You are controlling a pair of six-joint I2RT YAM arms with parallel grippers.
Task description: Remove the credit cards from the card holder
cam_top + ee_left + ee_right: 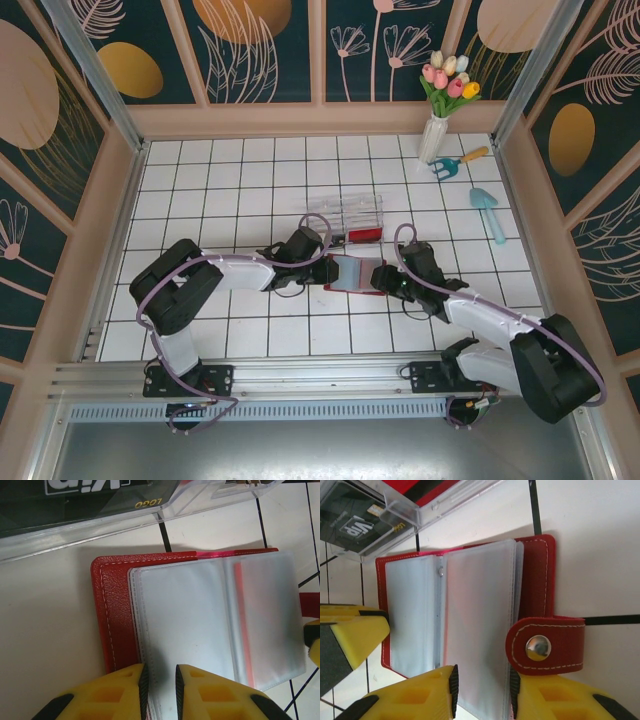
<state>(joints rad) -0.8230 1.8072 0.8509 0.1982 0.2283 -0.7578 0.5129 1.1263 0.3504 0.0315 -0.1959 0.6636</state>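
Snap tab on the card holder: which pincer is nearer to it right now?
Right. The right pincer sits over the clear sleeves, with one finger right beside the snap tab. The left pincer is at the card holder's opposite, far edge.

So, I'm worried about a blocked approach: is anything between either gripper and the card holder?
Nothing visible is. The left gripper and the right gripper sit at opposite edges of the open card holder, fingers either side of its plastic sleeves. The clear box lies beyond it, not between.
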